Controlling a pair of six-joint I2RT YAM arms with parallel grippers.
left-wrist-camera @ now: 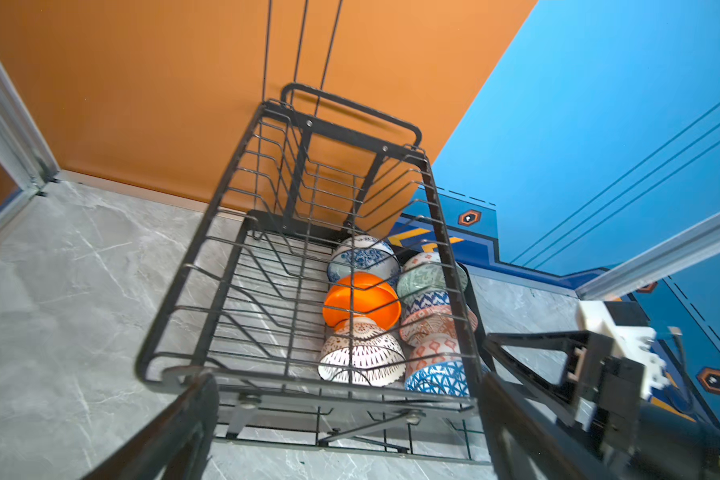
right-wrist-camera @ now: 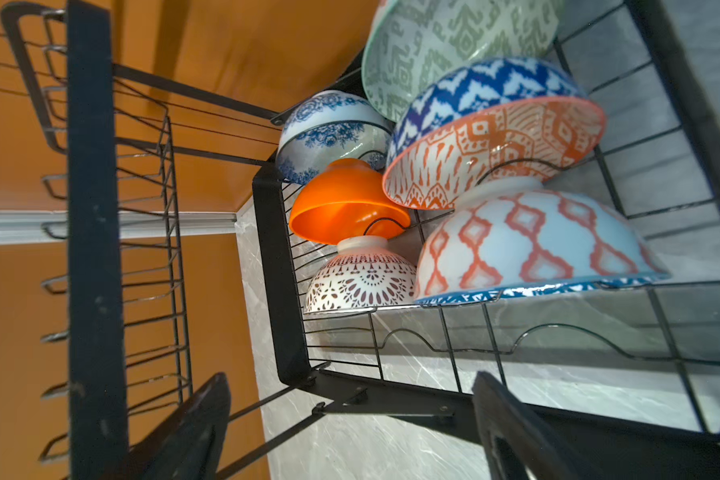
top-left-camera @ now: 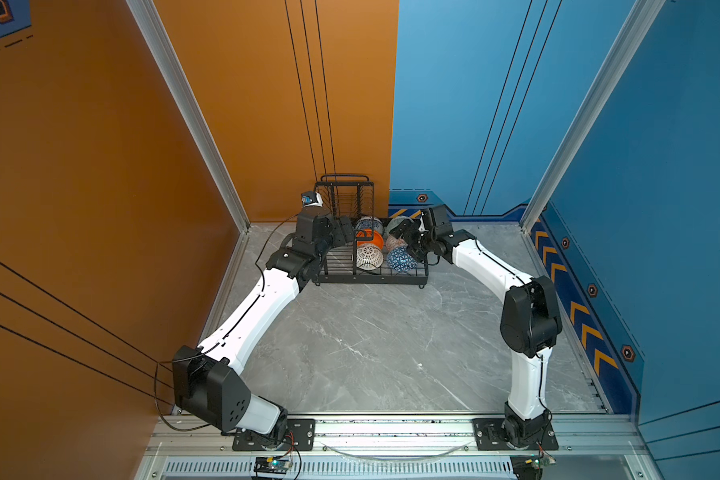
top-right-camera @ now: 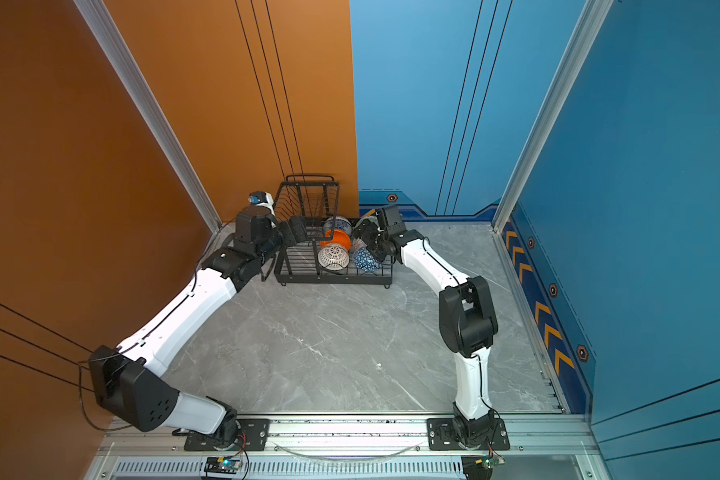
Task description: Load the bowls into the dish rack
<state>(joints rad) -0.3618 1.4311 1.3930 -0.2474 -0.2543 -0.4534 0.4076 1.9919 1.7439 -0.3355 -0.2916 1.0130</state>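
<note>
- State, right gripper: jaws spread wide, holding nothing
- Position: over the lower tray of the dish rack, above the bowl row on its own side
- Row ahead of the right gripper, nearest first: blue-white triangle bowl, orange-white geometric bowl, pale green bowl; all three rest on edge in the tray wires, packed close one behind another
- State, left gripper: jaws spread wide, holding nothing
- Position: at the near end of the raised basket; contact with its wire cannot be determined
- Row between the two grippers, listed from the rack's front rim backward: white lattice bowl, plain orange bowl, blue-white floral bowl; the plain orange bowl leans on the white lattice bowl
</note>
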